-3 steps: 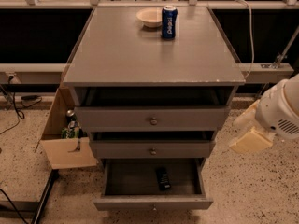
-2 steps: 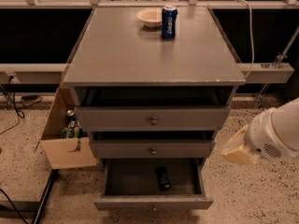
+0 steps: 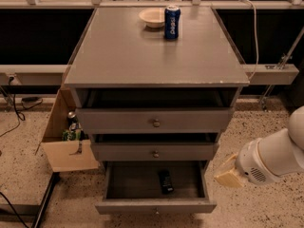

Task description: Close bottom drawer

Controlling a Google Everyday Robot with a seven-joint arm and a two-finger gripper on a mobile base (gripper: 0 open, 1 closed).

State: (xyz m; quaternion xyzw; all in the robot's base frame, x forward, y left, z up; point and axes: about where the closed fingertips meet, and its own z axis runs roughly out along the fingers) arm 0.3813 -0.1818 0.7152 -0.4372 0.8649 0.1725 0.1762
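The grey wooden cabinet (image 3: 156, 56) has three drawers. The bottom drawer (image 3: 155, 205) is pulled far out, its thin front panel low in the view with a small knob at its lower edge. A small black object (image 3: 165, 180) lies inside it. The middle drawer (image 3: 155, 152) and top drawer (image 3: 155, 121) are each out a little. My gripper (image 3: 229, 173), on a white arm, hangs at the lower right, just right of the open bottom drawer's right side and apart from it.
A blue soda can (image 3: 172, 21) and a pale bowl (image 3: 153, 17) stand on the cabinet top at the back. An open cardboard box (image 3: 66, 141) with cans sits on the floor at the left. Cables and a black bar (image 3: 42, 201) lie at lower left.
My arm and gripper have moved down and left, from beside the middle drawer toward the right side of the bottom drawer. The drawers have not moved.
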